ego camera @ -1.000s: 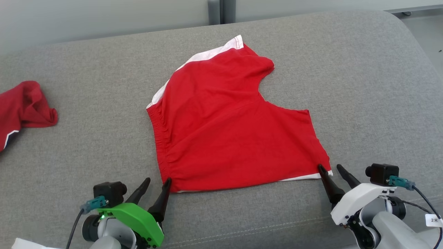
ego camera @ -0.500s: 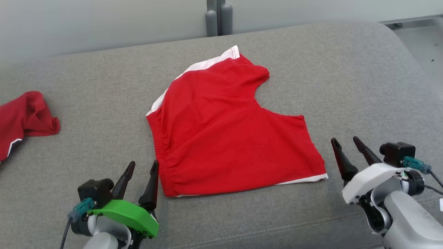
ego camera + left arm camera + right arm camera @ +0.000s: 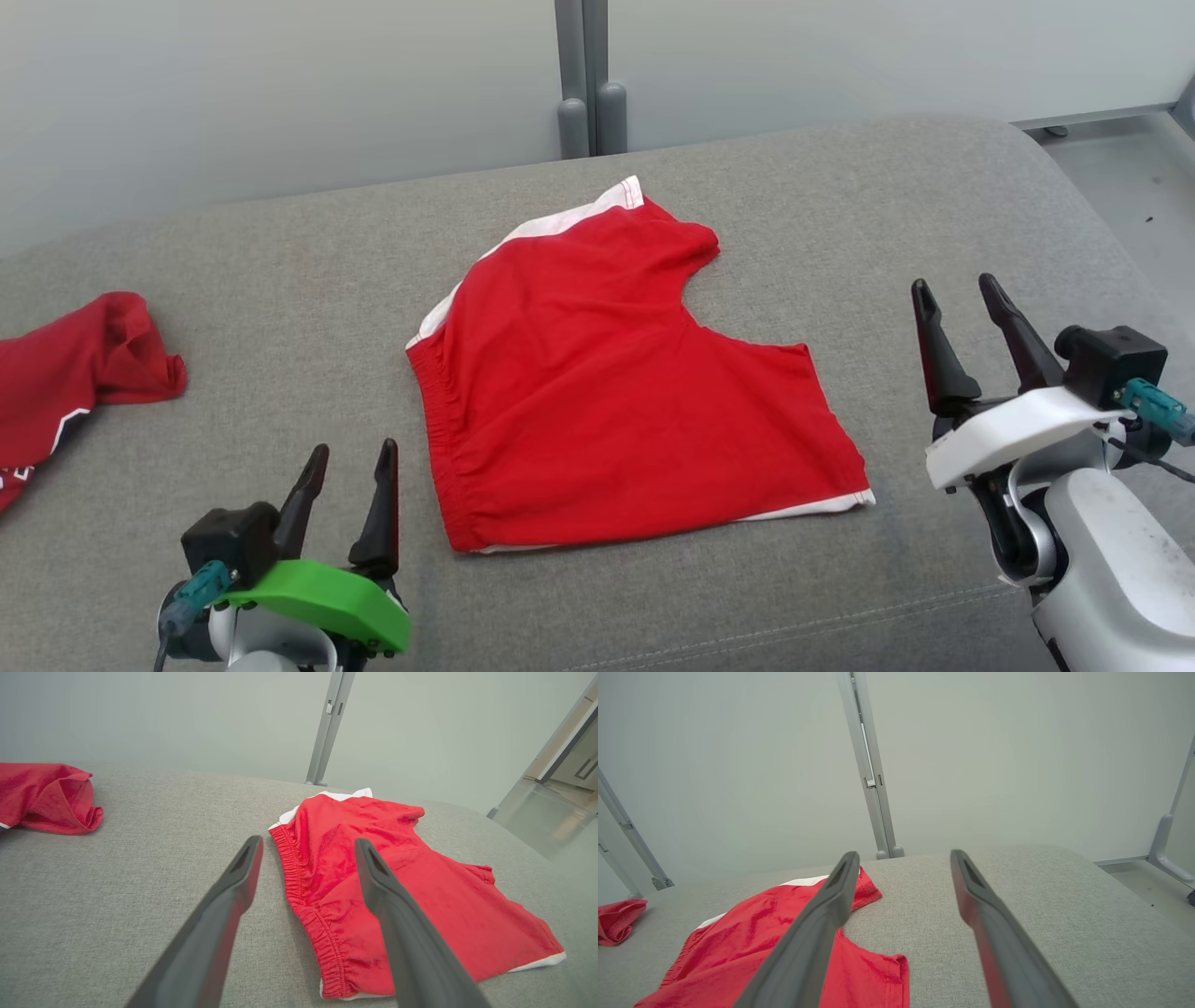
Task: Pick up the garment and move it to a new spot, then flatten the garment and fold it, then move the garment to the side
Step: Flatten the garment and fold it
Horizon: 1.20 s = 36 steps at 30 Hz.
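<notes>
The garment (image 3: 607, 383) is a pair of red shorts with white trim, lying flat in the middle of the grey cushion (image 3: 934, 215). The left wrist view shows its elastic waistband (image 3: 308, 919) running toward the camera. My left gripper (image 3: 350, 462) stands open just off the garment's near left corner, nothing between its fingers. My right gripper (image 3: 957, 294) is open and raised, to the right of the garment and apart from it. In the right wrist view the garment (image 3: 752, 947) lies low at the left, below my right gripper (image 3: 901, 856).
A second red garment (image 3: 65, 383) lies crumpled at the cushion's left edge, also in the left wrist view (image 3: 46, 795). A grey post (image 3: 583, 75) stands against the pale wall behind. Bare floor (image 3: 1130, 187) shows past the cushion's right end.
Both grippers have drawn back from the garment's near corners, the right one lifting up and to the right. The head camera has tilted up, so the whole scene sits lower. The garment lies still.
</notes>
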### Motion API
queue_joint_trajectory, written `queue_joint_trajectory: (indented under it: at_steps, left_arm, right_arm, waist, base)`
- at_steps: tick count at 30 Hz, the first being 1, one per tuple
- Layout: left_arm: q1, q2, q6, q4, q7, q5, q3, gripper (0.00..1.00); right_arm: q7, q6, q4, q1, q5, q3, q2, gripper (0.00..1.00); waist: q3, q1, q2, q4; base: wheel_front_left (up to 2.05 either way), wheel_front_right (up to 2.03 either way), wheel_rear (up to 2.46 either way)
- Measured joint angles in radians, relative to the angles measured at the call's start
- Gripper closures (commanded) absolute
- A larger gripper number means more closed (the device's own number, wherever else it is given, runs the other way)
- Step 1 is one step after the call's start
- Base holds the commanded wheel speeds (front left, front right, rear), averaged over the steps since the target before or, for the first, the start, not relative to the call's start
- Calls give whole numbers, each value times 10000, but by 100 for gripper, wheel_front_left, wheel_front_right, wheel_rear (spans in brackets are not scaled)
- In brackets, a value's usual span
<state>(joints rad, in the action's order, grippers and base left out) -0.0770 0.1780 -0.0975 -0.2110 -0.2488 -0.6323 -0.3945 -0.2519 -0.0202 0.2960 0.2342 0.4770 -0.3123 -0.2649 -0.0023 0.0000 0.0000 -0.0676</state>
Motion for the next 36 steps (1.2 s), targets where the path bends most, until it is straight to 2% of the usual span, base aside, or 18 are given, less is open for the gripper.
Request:
queue_joint_trajectory:
  at_steps: [10, 19, 36]
  left_arm:
    - [685, -128, -188, 1237, -29, 823, 1398, 0]
    - [1732, -397, -217, 1597, -27, 1340, 1618, 0]
    - [2312, -627, -219, 1931, -27, 1724, 1685, 0]
  right_arm:
    - [0, -274, -767, -958, -374, 29, 190, 0]
    - [-2, -345, -957, -1701, -378, 27, 349, 0]
    - [-2, -360, -1333, -2066, -472, 65, 345, 0]
  waist:
    - [-237, 0, 0, 91]
    - [-356, 0, 0, 139]
    - [-293, 0, 0, 189]
  base:
    - [0, 0, 0]
    - [0, 0, 0]
    - [0, 0, 0]
